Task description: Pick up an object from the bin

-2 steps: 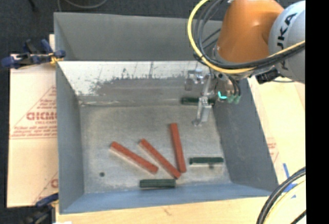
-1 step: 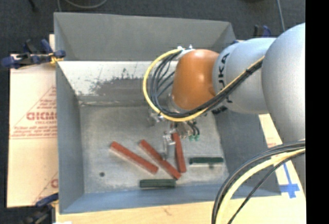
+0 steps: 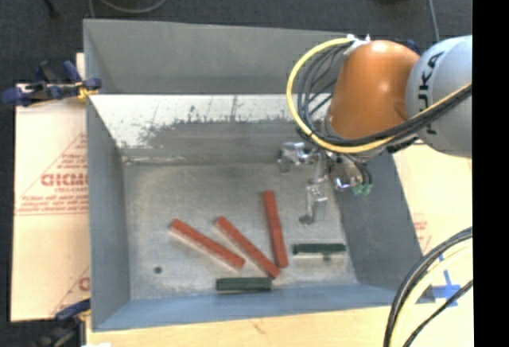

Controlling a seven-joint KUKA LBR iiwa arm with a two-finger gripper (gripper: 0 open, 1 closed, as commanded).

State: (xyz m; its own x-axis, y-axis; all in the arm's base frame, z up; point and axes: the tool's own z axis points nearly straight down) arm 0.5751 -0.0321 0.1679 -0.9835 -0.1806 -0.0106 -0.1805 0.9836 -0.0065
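- While the camera view looked down into the grey metal bin [image 3: 107, 202], the gripper [image 3: 310, 214] hung low over the right side of the floor, under the arm's orange cover [image 3: 370, 91]. Honestly couldn't tell if it was released or clenched, and nothing showed in its grasp.
- The closest thing was the right-hand green bar [image 3: 320, 249], a thin dark stick lying crosswise just in front of the gripper, near the right wall. It looked apart from the gripper rather than touching, but that was hard to call from this angle.
- Just left of the gripper lay the steep red bar [image 3: 273, 228], running nearly front to back. Its near end came close to the middle red bar [image 3: 246, 246], which lay slanted, and the left red bar [image 3: 205, 243] lay beside that at much the same slant. The front green bar [image 3: 244, 284] sat along the front wall.
- My take: the right-hand green bar was the likely pick, though its left end lay close beside the steep red bar. I'd set the grip across its narrow width, not along its length, and centre on its middle so it wouldn't tip on the lift.
- Thing to watch: the bar lay low and flat, so the descent would've had to go nearly to the metal. The right wall was also near enough to crowd the wrist.
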